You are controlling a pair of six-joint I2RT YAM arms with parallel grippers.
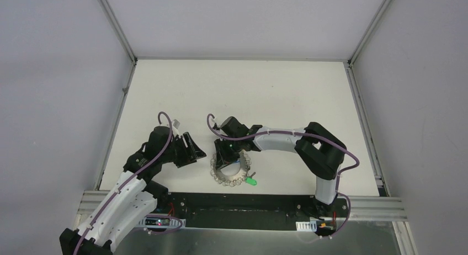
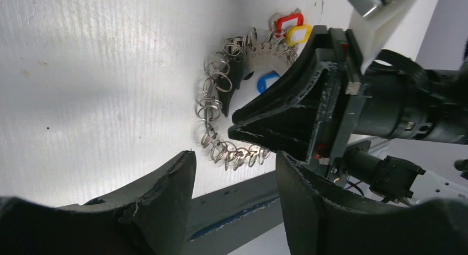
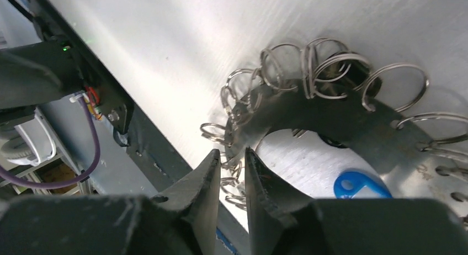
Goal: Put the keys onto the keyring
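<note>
The keyring (image 1: 229, 174) is a silvery ring edged with wire loops, near the table's front edge. A green key (image 1: 251, 181) lies at its right side. My right gripper (image 1: 226, 154) is down on the ring's far-left part. In the right wrist view its jaws (image 3: 233, 155) are nearly closed, with the keyring's (image 3: 331, 114) rim and loops between the tips. A blue key tag (image 3: 361, 186) lies inside the ring. My left gripper (image 1: 192, 150) is open and empty, left of the ring. The left wrist view shows the keyring (image 2: 218, 97) with red (image 2: 290, 20), yellow (image 2: 298, 34) and blue (image 2: 267, 81) tags.
The dark metal rail (image 1: 243, 202) at the table's front edge runs just below the ring. White walls close in the table on the left, back and right. The right arm's elbow (image 1: 320, 147) sits to the right of the ring.
</note>
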